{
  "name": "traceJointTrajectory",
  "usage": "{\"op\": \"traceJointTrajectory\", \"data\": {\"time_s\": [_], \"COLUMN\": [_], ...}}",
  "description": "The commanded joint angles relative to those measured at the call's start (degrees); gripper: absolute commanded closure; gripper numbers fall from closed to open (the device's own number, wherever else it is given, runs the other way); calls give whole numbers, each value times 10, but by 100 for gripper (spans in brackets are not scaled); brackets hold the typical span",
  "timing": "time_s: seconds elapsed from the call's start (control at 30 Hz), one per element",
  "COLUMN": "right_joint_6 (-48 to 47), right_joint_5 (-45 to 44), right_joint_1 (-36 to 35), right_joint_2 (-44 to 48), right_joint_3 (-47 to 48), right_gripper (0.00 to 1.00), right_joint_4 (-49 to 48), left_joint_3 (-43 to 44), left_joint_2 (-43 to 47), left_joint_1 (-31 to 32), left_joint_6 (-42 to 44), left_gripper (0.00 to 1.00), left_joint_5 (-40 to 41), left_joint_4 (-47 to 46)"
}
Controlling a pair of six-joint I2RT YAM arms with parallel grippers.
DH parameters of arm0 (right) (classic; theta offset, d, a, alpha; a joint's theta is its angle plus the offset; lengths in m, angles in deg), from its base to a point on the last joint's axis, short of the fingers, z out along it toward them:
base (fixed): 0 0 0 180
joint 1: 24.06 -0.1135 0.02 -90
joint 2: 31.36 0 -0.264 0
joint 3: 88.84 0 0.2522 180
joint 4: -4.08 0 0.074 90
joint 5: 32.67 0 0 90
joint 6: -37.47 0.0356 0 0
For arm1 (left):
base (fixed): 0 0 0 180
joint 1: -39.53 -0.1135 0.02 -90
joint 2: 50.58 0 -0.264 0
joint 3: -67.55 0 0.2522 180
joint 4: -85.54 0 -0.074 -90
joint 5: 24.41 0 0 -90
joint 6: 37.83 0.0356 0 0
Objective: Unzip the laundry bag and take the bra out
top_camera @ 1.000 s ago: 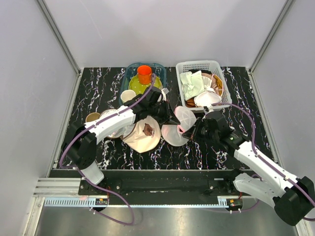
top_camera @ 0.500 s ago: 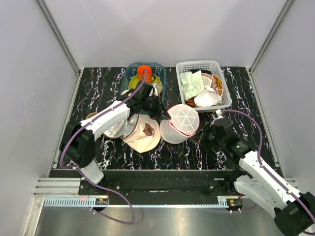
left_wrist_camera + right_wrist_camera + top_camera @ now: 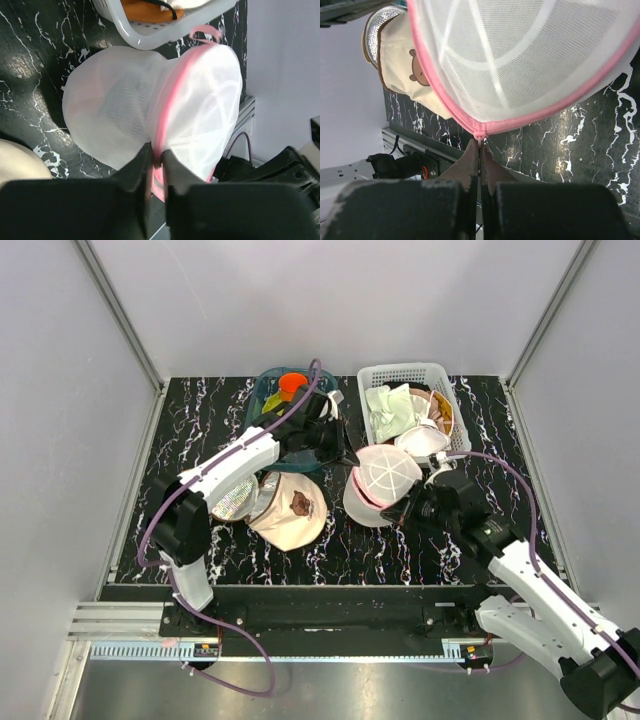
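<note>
The laundry bag (image 3: 385,472), a round white mesh case with a pink rim and white spokes, is held tilted above the table between both grippers. My left gripper (image 3: 347,458) is shut on its pink rim at the bag's left side; the left wrist view shows the rim (image 3: 167,107) pinched between my fingers (image 3: 157,152). My right gripper (image 3: 408,510) is shut on the small pink zipper pull (image 3: 480,136) at the bag's near edge (image 3: 520,60). The bra does not show; the mesh hides what is inside.
A beige cap with a brown bear mark (image 3: 290,515) and a shiny silver round item (image 3: 232,498) lie left of the bag. A blue bin (image 3: 262,390) with an orange cup stands behind. A white basket (image 3: 445,390) holds pale green cloth (image 3: 388,408) and a white domed item (image 3: 420,440).
The bag is still held in about the same place. The left gripper moved back with its rim. The right gripper stayed at the near edge.
</note>
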Motion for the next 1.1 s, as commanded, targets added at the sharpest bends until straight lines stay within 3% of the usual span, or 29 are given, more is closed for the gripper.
{"op": "traceJointTrajectory", "data": {"time_s": [0.0, 0.03, 0.1, 0.2, 0.4, 0.63, 0.87, 0.97, 1.0, 1.03, 1.07], "right_joint_6": [37, 43, 56, 65, 64, 62, 68, 67, 64, 62, 54], "right_joint_5": [4, -22, -39, -40, -26, -16, -28, -33, -34, -38, -40], "right_joint_1": [-7, -7, -6, -7, -6, -7, -7, -7, -7, -6, -6], "right_joint_2": [-29, -37, -53, -64, -84, -78, -42, -30, -30, -31, -32], "right_joint_3": [-3, -8, -22, -36, -40, -40, -40, -38, -39, -40, -40], "right_gripper": [100, 100, 100, 100, 100, 100, 100, 100, 100, 100, 100], "right_joint_4": [-46, -46, -53, -81, -105, -105, -80, -69, -69, -65, -60], "left_joint_3": [26, 22, 11, -21, -161, -174, -161, -156, -156, -156, -155], "left_joint_2": [9, 16, 46, 87, 128, 77, 50, 45, 42, 41, 40], "left_joint_1": [-2, -2, 2, 7, 18, 49, 58, 61, 62, 62, 62], "left_joint_6": [29, 32, 38, 33, -60, -107, -137, -141, -142, -145, -148], "left_gripper": [56, 39, 14, 1, 1, 1, 8, 19, 27, 55, 73], "left_joint_5": [38, 36, 43, 58, -37, -46, -60, -59, -62, -66, -67], "left_joint_4": [8, 5, 2, 4, -123, -186, -217, -218, -219, -222, -225]}}
